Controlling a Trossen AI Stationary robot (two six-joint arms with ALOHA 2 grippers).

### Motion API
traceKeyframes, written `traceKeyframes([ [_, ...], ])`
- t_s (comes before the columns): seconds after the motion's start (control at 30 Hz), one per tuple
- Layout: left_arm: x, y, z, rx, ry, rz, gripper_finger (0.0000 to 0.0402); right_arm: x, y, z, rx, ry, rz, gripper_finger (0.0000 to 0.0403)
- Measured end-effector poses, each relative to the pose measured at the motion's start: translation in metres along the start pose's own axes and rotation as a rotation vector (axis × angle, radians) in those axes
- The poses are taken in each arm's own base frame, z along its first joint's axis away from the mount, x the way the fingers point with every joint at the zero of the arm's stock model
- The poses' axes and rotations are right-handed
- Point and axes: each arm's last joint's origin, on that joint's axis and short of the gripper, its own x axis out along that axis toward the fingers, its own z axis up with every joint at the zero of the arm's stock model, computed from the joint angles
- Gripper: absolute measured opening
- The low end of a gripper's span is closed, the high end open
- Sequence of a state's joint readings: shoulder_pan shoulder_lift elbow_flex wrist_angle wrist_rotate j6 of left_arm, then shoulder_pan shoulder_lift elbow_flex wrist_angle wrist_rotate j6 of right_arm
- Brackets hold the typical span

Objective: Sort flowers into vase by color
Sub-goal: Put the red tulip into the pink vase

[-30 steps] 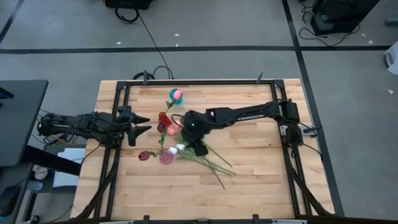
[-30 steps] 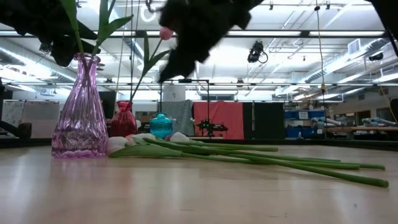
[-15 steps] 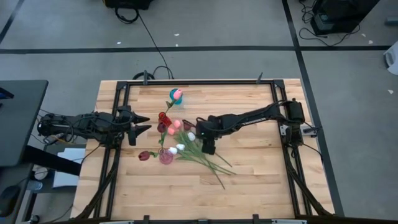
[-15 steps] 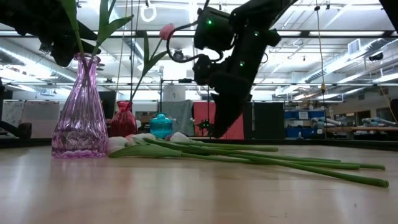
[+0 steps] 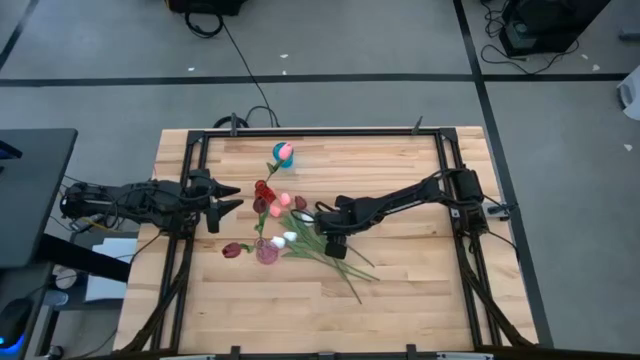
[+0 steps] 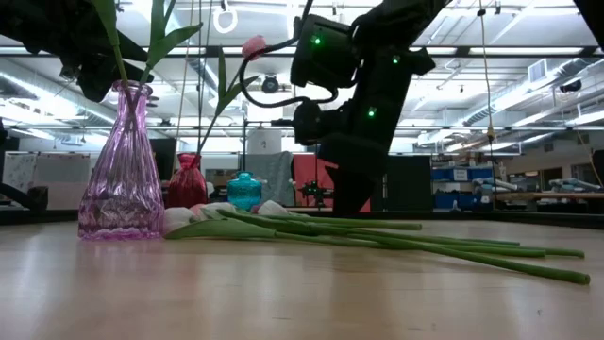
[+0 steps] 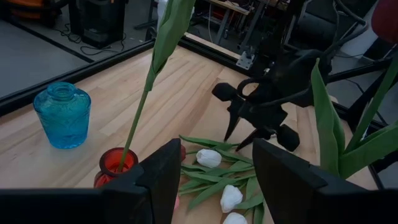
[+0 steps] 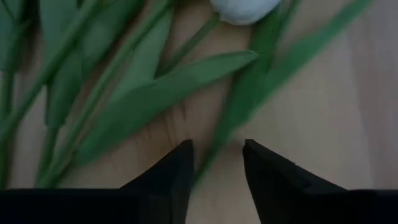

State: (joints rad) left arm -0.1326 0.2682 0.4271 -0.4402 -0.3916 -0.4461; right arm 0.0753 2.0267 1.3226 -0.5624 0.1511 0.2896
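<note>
Several flowers [image 5: 310,250] lie on the table, white heads [image 7: 209,157] toward the vases, green stems [image 6: 406,241] trailing toward the near right. My right gripper [image 8: 214,149] points down over them, open, with one green stem [image 8: 217,146] lying between its fingertips, close above the wood. A purple vase [image 6: 118,165], a red vase [image 7: 117,165] and a blue vase [image 7: 62,115] stand left of it, the blue one empty, the others holding stems. My left gripper [image 7: 217,186] waits open by the table's left edge [image 5: 228,200], nothing between its fingers.
The three vases stand spread out in a line left of the table's middle [image 5: 267,250], the blue one near the far edge, away from the lying flowers. Tall stems and leaves [image 7: 158,37] rise from the purple and red ones. A black frame [image 5: 320,131] runs round the table. Bare wood shows at the near and right sides.
My right gripper has come down onto the lying flowers, shifting a little toward the table's right edge. It has tipped from a slant to pointing nearly straight down and rolled about its own line. The flowers lie as before.
</note>
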Motion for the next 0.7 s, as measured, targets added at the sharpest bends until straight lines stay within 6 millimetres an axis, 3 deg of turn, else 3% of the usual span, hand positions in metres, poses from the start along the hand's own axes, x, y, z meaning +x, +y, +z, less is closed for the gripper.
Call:
traceKeyframes([
  [0.13,0.000,0.000,0.000,0.000,0.001,0.000,0.0203,0.003,0.000,-0.001,0.013,0.021,0.005,0.0104],
  [0.3,0.000,0.000,0.000,0.000,0.000,-0.001,0.0203,0.001,-0.003,-0.002,0.032,0.035,0.005,0.0017],
  [0.43,0.000,0.000,0.000,-0.001,-0.001,-0.002,0.0204,-0.015,-0.020,-0.007,0.084,0.095,-0.057,0.0017],
  [0.53,0.000,0.000,0.000,0.007,-0.002,-0.002,0.0204,-0.038,-0.033,-0.009,0.105,0.090,-0.154,0.0014],
  [0.7,0.000,0.000,0.000,0.018,-0.003,-0.002,0.0203,-0.077,-0.029,0.000,0.016,-0.092,-0.171,0.0006],
])
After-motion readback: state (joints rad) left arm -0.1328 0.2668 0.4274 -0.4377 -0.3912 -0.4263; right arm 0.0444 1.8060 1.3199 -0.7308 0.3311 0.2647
